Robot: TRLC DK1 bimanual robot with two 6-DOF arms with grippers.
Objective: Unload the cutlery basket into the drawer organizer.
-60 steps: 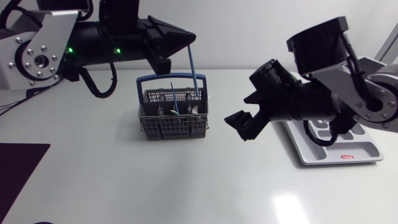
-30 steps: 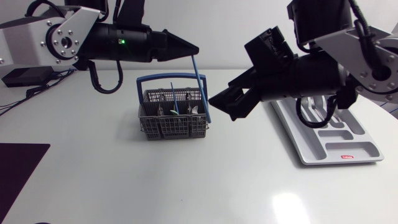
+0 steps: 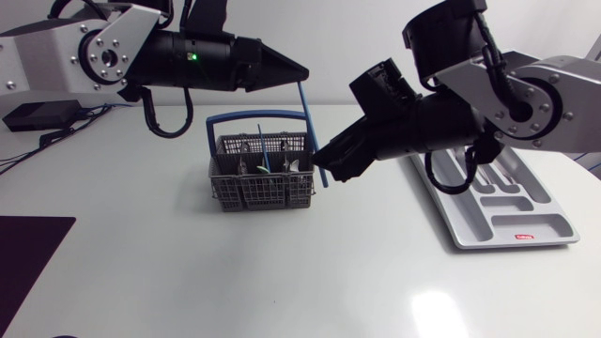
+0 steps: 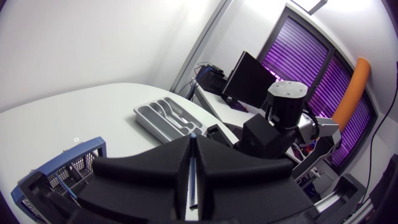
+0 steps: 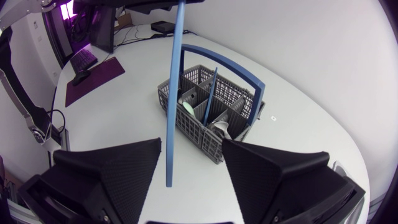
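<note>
Grips a long blue utensil [image 3: 310, 131] by its top end in the left jaws, pressed shut on it from both sides. Shows in the left wrist view as the utensil [image 4: 193, 168] pinched in the narrow slit between the two black fingers. Holds it well above the white worktop [image 3: 188, 272], nearly upright. Leans a little, so that the lower end hangs just past the right-hand side of the grey cutlery basket [image 3: 254, 192], outside its compartments. Comes in with the left arm [image 3: 113, 56] from the left edge, level, above the basket's blue handle [image 3: 258, 116].

Stands with the right jaws wide apart around the lower part of the same utensil [image 5: 174, 93]: one wedge finger to each side, a gap showing on both, touching neither. Has the lower tip between those fingers, with the basket [image 5: 193, 134] just ahead of them. Enters with the right arm [image 3: 507, 84] from the right edge, partly hiding the drawer organizer [image 3: 554, 225].

Holds in the basket a thinner blue-handled piece [image 5: 211, 93] standing upright and some metal spoons [image 5: 221, 127].

Lies flat on the worktop, the organizer [image 4: 168, 118], well apart from the basket and to its right, grey with moulded slots. Cannot tell whether anything lies in them.
</note>
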